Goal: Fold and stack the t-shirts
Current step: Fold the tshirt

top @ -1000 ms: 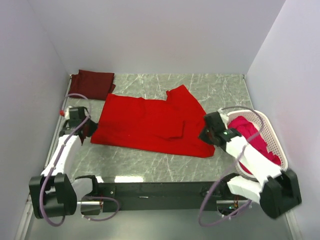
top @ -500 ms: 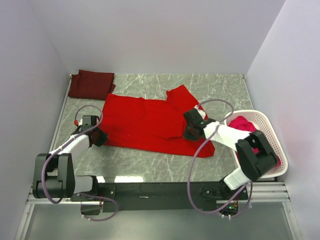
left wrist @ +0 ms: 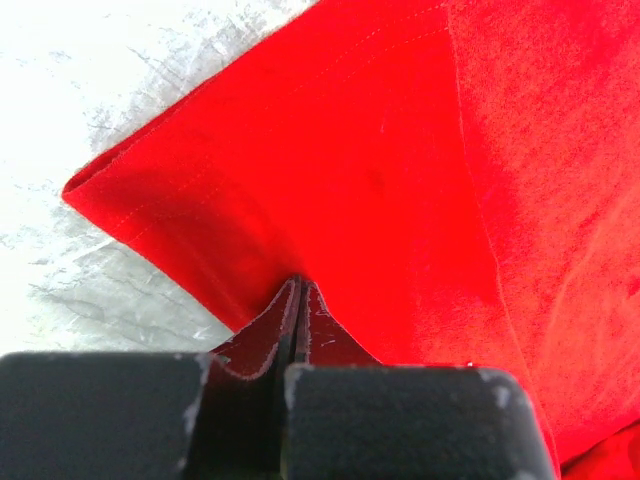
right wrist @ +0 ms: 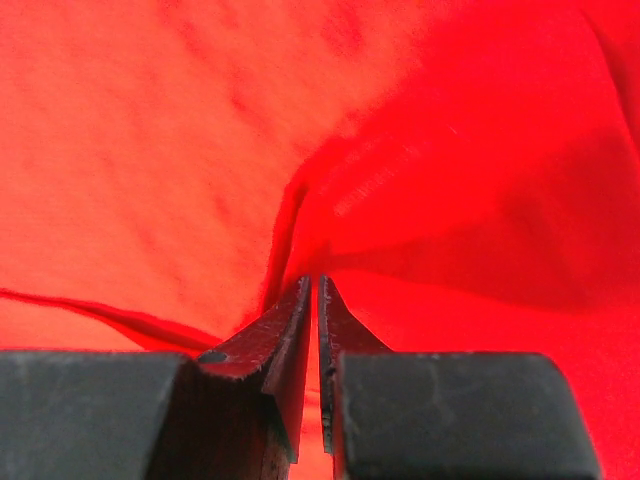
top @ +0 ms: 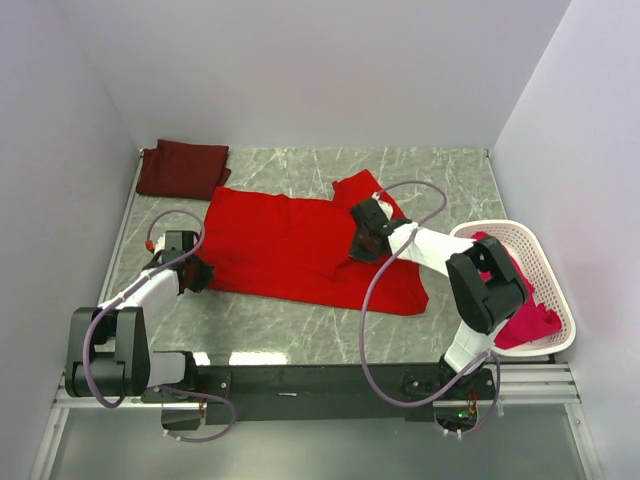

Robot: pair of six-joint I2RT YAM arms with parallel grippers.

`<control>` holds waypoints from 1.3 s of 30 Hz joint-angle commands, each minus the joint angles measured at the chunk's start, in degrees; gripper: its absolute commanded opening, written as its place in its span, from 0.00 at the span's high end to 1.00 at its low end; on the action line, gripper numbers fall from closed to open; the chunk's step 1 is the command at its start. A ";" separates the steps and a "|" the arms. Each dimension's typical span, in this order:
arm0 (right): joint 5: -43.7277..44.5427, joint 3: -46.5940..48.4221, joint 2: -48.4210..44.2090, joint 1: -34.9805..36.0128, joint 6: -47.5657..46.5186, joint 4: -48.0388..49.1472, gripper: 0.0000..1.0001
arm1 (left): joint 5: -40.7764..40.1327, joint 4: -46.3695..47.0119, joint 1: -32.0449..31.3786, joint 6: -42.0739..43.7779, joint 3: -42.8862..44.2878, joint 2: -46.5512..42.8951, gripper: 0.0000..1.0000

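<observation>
A bright red t-shirt (top: pixel 280 245) lies spread flat across the middle of the table. My left gripper (top: pixel 200 272) is at its near left corner, and in the left wrist view its jaws (left wrist: pixel 297 287) are shut on the hem of the red cloth (left wrist: pixel 400 180). My right gripper (top: pixel 362 243) is on the shirt's right part, by the sleeve. In the right wrist view its jaws (right wrist: pixel 314 285) are pinched on a puckered fold of red cloth (right wrist: pixel 200 150). A folded dark maroon t-shirt (top: pixel 182 168) lies at the far left corner. A pinkish-red t-shirt (top: pixel 530 322) lies in the basket.
A white perforated basket (top: pixel 545 262) stands at the right edge of the table, with the right arm's elbow over it. White walls close in the table on the left, back and right. A black rail runs along the near edge.
My right gripper has moved left from the red t-shirt's right edge to its middle right. My left gripper moved onto the shirt's near left corner and then stayed there.
</observation>
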 commanded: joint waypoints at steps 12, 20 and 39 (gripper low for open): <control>1.19 3.85 6.16 -0.24 1.82 2.43 0.84 | -4.25 -3.30 0.32 -1.12 0.01 -2.54 0.93; 2.59 -3.01 3.88 -2.61 3.67 4.10 0.81 | -2.76 -4.00 3.91 -5.87 -4.12 -2.36 0.87; 6.55 -5.14 -7.28 -3.31 -2.39 -0.19 0.59 | -1.09 -16.30 5.24 -5.18 1.28 -19.59 0.68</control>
